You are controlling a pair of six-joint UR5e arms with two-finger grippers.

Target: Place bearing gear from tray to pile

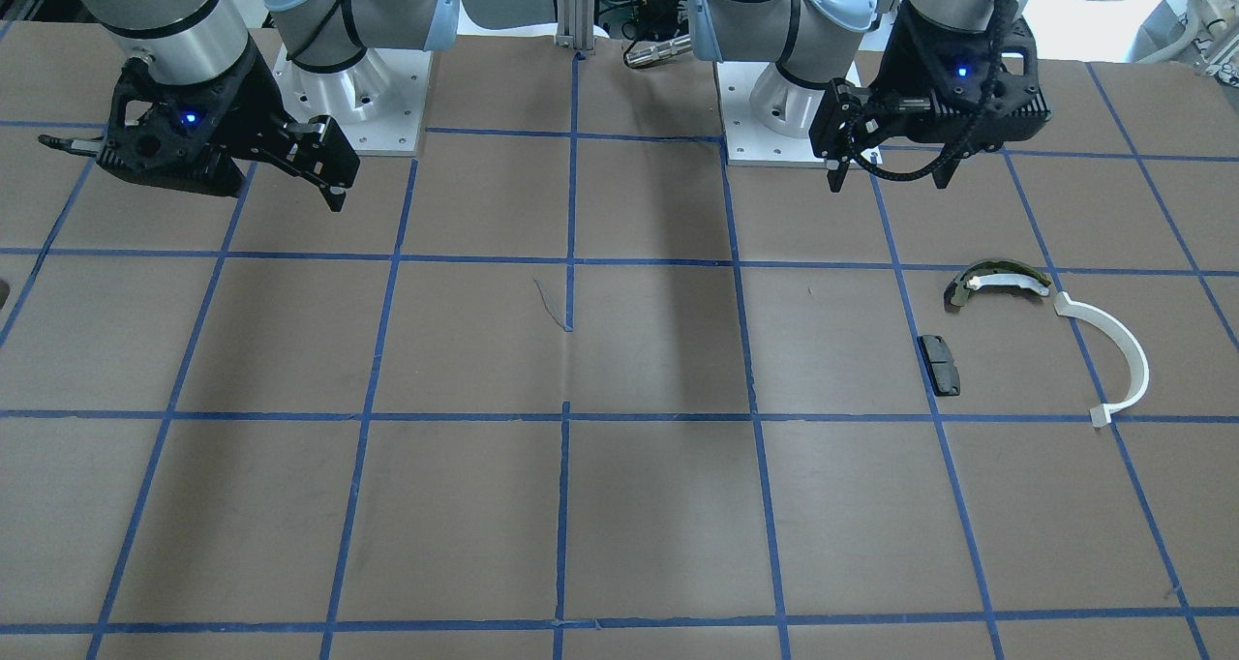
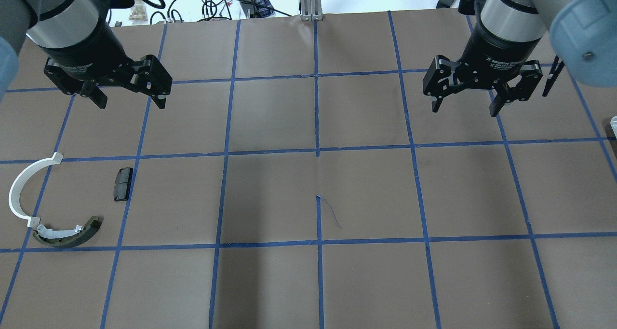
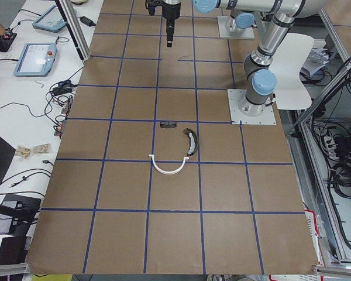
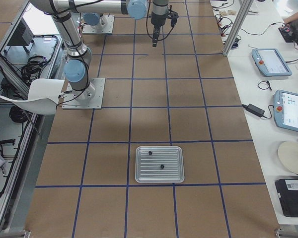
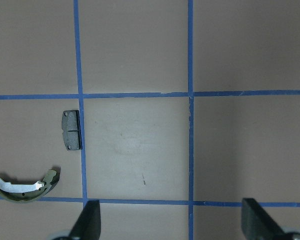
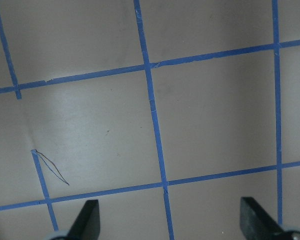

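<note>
Both arms hung above the counter [image 2: 366, 194], a brown surface marked into squares with blue tape. The left fingers [image 2: 99, 97] were spread wide and held nothing. The right fingers [image 2: 497, 106] were likewise spread wide and held nothing. White print on the body above the right fingers read in part "Adaptive Gripper". Similar print on the left unit was too blurred to read.

The tray [image 4: 159, 179], a ribbed metal one, lay flat at the robot's right end of the counter and showed whole only in the right side view. Two small dark parts lay on it, apart from each other, one [image 4: 150, 151] towards a far corner and one [image 4: 162, 166] nearer the middle. They were too small to tell which was the bearing gear.

The pile [image 3: 167, 170] lay on the robot's left side, well apart from the tray. It comprised a white half-ring [image 2: 17, 189], an olive-green curved shoe [image 2: 67, 235] just beside one end of the ring, and a black pad [image 2: 122, 184] lying separately. Whether shoe and ring touched could not be determined.
</note>
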